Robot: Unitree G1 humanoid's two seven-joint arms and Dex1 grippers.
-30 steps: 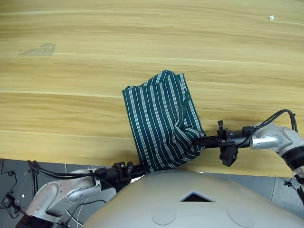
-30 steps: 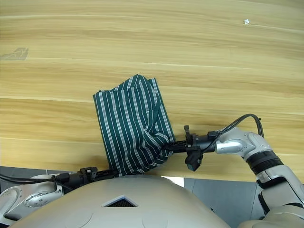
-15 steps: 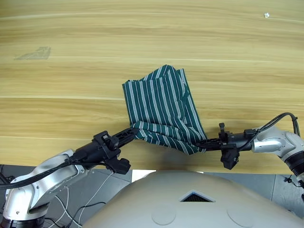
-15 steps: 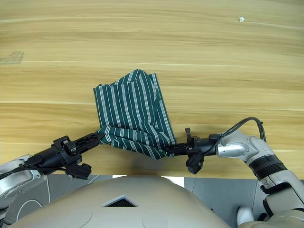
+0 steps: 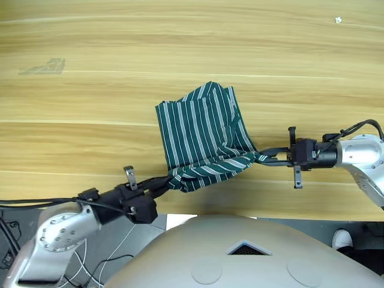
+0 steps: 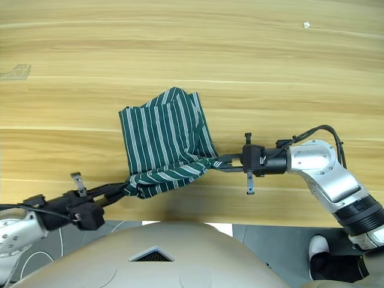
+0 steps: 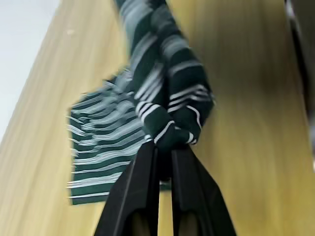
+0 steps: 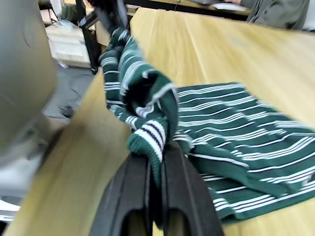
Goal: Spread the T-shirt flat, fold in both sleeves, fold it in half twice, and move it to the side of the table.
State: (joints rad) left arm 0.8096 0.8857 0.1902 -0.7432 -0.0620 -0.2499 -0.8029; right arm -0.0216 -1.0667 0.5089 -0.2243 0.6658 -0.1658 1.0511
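Pinching the near edge of the T-shirt (image 5: 201, 129), left gripper (image 5: 171, 178) and right gripper (image 5: 259, 157) were both clamped on it; uneven pulling might bunch the fold

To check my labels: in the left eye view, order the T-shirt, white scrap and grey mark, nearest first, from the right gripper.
1. T-shirt, held in the right gripper.
2. white scrap, far right.
3. grey mark, far left.
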